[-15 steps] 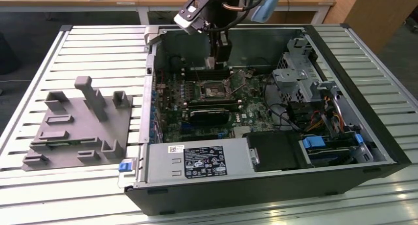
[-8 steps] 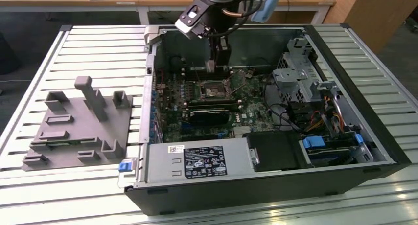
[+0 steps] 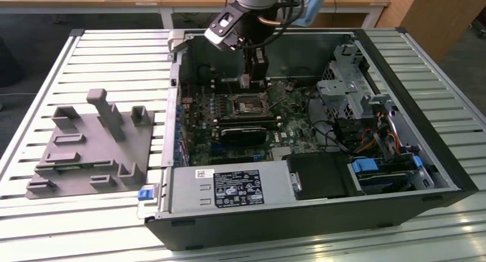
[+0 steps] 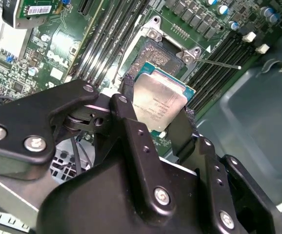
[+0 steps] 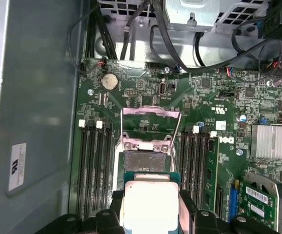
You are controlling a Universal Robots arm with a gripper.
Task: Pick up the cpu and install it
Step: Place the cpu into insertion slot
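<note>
The cpu (image 4: 156,95) is clamped, metal top showing, between the two black fingers (image 4: 131,117) of the gripper (image 4: 158,101), which are closed just far enough to press on its opposite edges. In the second wrist view it is tilted and overlaps one edge of the socket (image 4: 158,54) without being seated in it; how high it hangs above the socket I cannot tell. Starting from the exterior view's left, the grey tray (image 3: 91,154) lies on the slatted table (image 3: 114,51), well apart from the socket and outside the open case (image 3: 425,159). Further toward that view's right, inside the case, the arm (image 3: 251,11) reaches down and the gripper hangs close over the socket's far side. The long black card (image 3: 244,131) lies just beside the socket on its near side. The metal drive cage (image 3: 345,94) stands on the exterior view's right of the socket, near the case wall. In the first wrist view the socket's metal frame (image 5: 151,124) is swung open, leaving the dark socket bed bare, and the memory slots (image 5: 94,165) run along both sides of the socket, with the cpu just beside the socket's edge.
</note>
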